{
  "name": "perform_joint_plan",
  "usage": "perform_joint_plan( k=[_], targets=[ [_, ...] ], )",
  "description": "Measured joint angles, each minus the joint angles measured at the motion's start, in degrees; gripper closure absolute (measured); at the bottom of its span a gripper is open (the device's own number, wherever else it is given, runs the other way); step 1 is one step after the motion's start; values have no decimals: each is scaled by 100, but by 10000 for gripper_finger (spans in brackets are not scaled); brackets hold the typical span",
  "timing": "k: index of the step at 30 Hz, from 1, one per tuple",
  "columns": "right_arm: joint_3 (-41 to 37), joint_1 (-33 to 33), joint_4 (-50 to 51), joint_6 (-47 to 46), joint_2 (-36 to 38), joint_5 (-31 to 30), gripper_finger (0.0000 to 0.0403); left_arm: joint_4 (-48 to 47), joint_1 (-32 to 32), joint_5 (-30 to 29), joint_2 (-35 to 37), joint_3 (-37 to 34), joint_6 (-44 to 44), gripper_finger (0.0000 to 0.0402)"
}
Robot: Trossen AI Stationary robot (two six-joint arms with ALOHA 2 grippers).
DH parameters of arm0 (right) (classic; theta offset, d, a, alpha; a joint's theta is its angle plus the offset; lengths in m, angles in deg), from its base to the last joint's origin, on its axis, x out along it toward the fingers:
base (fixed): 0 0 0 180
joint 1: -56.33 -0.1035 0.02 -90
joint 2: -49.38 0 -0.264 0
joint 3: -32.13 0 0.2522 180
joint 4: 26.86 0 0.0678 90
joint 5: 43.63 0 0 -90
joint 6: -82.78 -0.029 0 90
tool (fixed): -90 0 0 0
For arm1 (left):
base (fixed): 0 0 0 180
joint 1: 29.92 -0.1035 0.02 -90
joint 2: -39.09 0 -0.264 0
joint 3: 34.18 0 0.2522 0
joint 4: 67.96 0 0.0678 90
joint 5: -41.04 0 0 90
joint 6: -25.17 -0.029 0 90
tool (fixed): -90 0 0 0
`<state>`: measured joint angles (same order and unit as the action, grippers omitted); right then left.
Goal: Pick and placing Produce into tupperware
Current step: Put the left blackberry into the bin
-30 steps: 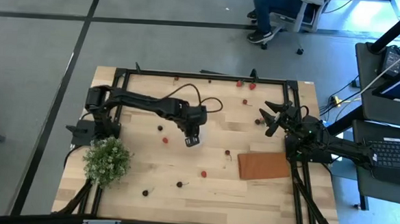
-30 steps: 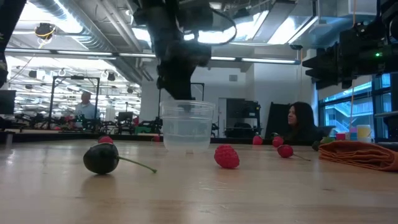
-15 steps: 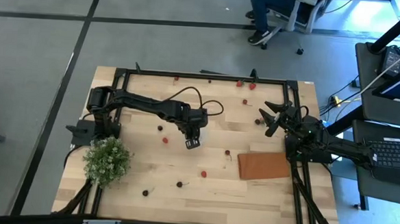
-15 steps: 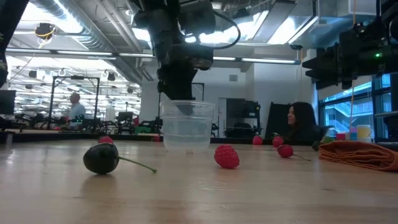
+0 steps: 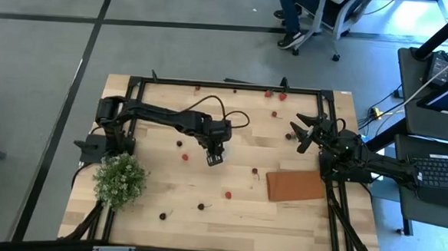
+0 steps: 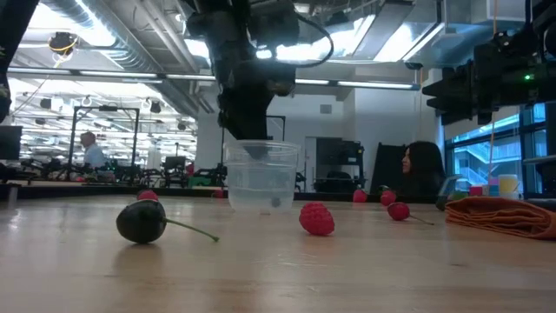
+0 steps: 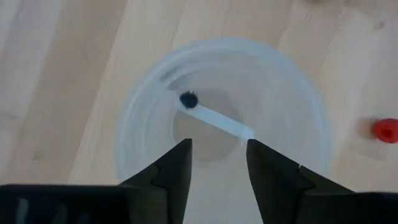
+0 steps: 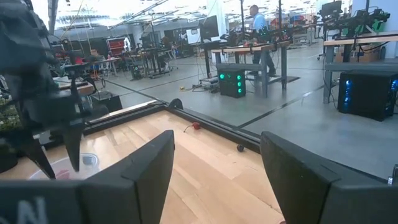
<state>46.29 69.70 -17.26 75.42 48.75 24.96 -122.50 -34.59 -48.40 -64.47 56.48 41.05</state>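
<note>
Translucent cup (image 7: 221, 127) mid-table, dark berry (image 7: 188, 99) lying inside. Left gripper (image 7: 217, 165) directly above cup, jaws parted, empty: drop step looks done. Next: lift clear, fetch another berry. Right gripper (image 5: 306, 132) waits near table's right edge, jaws wide.

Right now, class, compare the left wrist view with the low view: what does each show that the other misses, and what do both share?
Only the left wrist view looks down into the cup, showing a small dark berry inside, with the left fingers apart above it. Only the low view shows the dark cherry with its stem, the raspberry, the orange cloth and people beyond the table. Both show the cup on the wooden table.
</note>
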Motion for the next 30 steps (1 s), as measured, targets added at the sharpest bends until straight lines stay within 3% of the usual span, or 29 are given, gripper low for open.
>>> perform_joint_plan(
  k=[8, 11, 18, 21, 30],
  targets=[
    [1, 0, -2, 1, -1, 0, 163, -1224, -30, -622, 1269, 4, 16, 247],
    [0, 2, -2, -2, -1, -2, 163, -1863, -30, -760, 1680, 4, 427, 247],
    [0, 0, -2, 9, -1, -2, 163, -3243, -30, -1625, 2034, 4, 1651, 246],
    [0, 0, -2, 8, -1, -4, 163, -3660, -84, -1467, 2034, -13, 1984, 244],
    [0, 2, -2, 15, -1, -2, 163, -2813, -326, -1693, 2036, -1354, 2159, 193]
  ],
)
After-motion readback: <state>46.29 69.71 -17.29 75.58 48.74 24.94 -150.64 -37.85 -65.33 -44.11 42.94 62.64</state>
